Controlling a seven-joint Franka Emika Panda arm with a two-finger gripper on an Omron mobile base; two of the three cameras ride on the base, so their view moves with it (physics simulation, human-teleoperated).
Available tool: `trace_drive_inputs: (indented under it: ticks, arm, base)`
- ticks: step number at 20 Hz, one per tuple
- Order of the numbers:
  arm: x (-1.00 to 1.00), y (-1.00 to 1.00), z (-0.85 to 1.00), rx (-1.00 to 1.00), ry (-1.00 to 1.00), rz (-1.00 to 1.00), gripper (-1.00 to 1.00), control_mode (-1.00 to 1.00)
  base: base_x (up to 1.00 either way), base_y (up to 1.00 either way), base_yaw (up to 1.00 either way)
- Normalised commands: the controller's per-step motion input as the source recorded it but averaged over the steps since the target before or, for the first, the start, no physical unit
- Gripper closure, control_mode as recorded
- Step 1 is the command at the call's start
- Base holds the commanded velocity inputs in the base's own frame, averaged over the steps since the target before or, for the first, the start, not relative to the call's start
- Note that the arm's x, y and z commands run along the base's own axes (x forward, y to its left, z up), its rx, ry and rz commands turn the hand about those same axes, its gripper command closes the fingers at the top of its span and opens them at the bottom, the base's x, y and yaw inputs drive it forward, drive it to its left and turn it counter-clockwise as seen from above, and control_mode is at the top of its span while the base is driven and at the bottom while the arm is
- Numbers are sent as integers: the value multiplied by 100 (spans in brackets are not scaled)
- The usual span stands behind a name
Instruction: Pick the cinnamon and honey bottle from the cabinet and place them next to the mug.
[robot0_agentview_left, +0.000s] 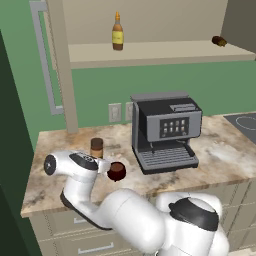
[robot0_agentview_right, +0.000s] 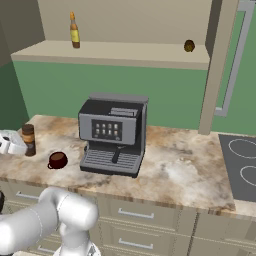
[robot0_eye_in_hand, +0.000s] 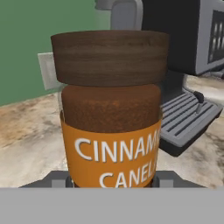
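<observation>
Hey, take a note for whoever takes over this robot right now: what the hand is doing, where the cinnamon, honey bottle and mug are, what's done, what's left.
Hand: straddles the base of the dark brown cylindrical cinnamon jar with the orange band; can't tell whether it is gripping or released.
Cinnamon jar: upright at the marbled counter, close beside the small dark red-brown mug, left of the grey coffee machine.
Slim amber yellow-labelled honey bottle: upright on the beige cabinet shelf.
Done: cinnamon brought near the mug; whether it has been let go isn't clear.
Left: make sure the cinnamon is set down and released, clear the hand, fetch the honey bottle, set it next to the mug.
</observation>
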Motion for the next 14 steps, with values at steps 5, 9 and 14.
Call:
trace_drive_inputs:
  ticks: [5,9,14]
  arm:
    - [0,0,-50,0,0,-2,100,-100]
    - [0,0,-34,0,0,-4,100,-100]
    - [0,0,-2,0,0,-6,100,-100]
  base:
    - [0,0,0]
    - [0,0,0]
    - [0,0,0]
